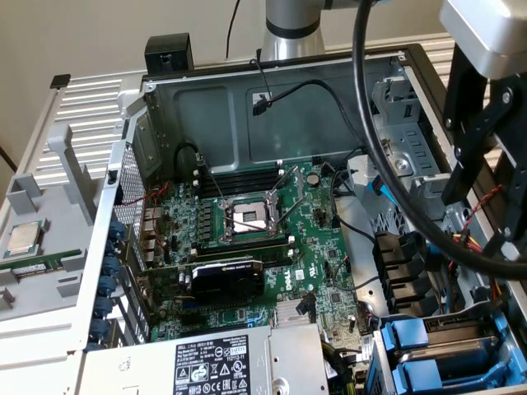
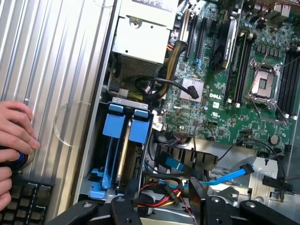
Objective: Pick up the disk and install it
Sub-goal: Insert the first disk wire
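Disk (image 1: 412, 336), in its blue carrier, seems to stand on edge in the drive bay (image 1: 502, 317) at the corner of the computer case (image 1: 272, 74). It sits beside the power supply (image 1: 206, 362), with a 2nd blue carrier (image 1: 416, 380) just next to it. Its label is hidden, so I cannot tell which of the 2 is the task's own.

The pincer (image 1: 478, 214) hangs above that corner, spread and holding nothing. If that carrier is the disk (image 2: 139, 130), I judge the install largely done. Whether it is pushed fully home I cannot tell.

The exterior view shows the pincer well clear above the case, plus the graphics card (image 1: 226, 280) on the board. The wrist view looks straight into the bay. It shows red and yellow wires (image 2: 161, 200) below the pincer (image 2: 161, 187) and a person's hand (image 2: 14, 133) on the table (image 2: 61, 70) by a keyboard (image 2: 26, 201).
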Controlling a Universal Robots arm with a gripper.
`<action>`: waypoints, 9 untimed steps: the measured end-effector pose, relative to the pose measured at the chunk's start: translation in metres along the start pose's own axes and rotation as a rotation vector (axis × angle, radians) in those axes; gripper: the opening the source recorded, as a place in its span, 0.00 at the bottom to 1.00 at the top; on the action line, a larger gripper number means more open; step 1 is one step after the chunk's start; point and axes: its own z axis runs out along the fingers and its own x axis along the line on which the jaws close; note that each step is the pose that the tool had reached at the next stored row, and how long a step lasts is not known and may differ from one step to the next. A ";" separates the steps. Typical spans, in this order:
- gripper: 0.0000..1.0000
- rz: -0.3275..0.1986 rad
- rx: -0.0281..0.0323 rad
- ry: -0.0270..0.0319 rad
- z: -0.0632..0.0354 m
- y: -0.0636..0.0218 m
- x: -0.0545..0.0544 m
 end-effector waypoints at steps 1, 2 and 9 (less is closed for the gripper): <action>0.55 0.000 -0.0009 -0.0077 0.0001 -0.0007 0.001; 0.55 -0.001 -0.0016 -0.0141 0.0002 -0.0013 0.002; 0.55 -0.001 -0.0072 -0.0411 0.0000 -0.0059 0.012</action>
